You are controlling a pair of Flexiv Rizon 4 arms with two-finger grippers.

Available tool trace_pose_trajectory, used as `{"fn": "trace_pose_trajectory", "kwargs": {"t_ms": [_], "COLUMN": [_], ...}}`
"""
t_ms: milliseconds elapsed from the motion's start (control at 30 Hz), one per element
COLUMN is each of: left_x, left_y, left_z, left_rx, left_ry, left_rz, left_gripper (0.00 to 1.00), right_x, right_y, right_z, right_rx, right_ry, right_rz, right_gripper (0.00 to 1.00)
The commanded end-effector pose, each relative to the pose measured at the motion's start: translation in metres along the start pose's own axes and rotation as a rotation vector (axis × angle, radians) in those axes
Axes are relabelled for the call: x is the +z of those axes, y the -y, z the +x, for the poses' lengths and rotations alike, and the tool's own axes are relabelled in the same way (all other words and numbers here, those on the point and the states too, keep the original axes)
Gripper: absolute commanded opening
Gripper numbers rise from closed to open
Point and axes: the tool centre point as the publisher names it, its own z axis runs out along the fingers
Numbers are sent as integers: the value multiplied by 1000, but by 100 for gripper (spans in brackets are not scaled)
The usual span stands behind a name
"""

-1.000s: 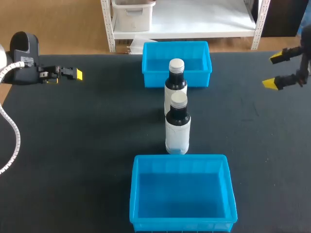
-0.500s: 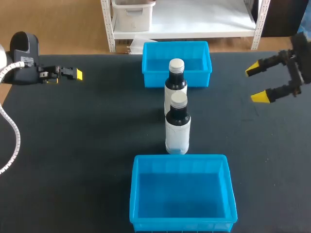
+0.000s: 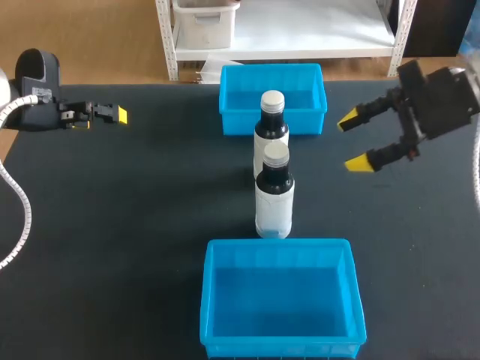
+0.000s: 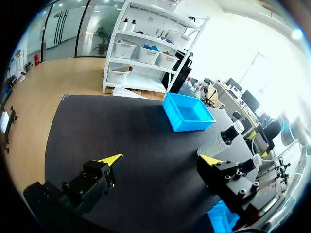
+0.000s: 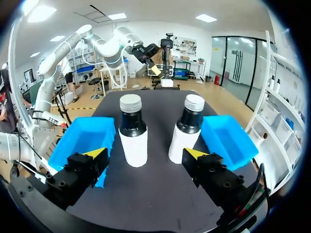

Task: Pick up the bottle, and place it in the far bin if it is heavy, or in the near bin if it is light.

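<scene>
Ahead of my right pincer [image 3: 352,141] stand the near bottle [image 3: 274,199] and far bottle [image 3: 271,120] on the worktop [image 3: 150,210]; near bin [image 3: 279,244] and far bin [image 3: 271,69] flank them.

Bright even overhead light, faint shadows on dark table [image 3: 135,225], glare in left wrist view

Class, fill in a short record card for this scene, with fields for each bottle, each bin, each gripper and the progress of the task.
far bottle: upright, just in front of the far bin
near bottle: upright, between the far bottle and the near bin, apart from both
far bin: blue, nothing inside
near bin: blue, nothing inside
left gripper: open, holding nothing, at the left side of the table
right gripper: open, holding nothing, right of the bottles
progress: no bottle picked up yet
</scene>
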Motion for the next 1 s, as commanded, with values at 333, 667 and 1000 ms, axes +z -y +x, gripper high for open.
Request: {"fn": "trace_pose_trajectory", "kwargs": {"t_ms": [333,667,1000], "left_x": [0,0,0], "left_y": [0,0,0], "left_z": [0,0,0], "left_rx": [0,0,0], "left_ry": [0,0,0], "left_rz": [0,0,0], "left_gripper": [100,100,100], "right_x": [40,65,80], "right_y": [-10,-18,-22], "right_z": [-5,-15,-27], "right_rx": [10,7,10], "right_ry": [16,5,11], "right_rz": [-1,-27,-45], "right_gripper": [100,100,100]}}
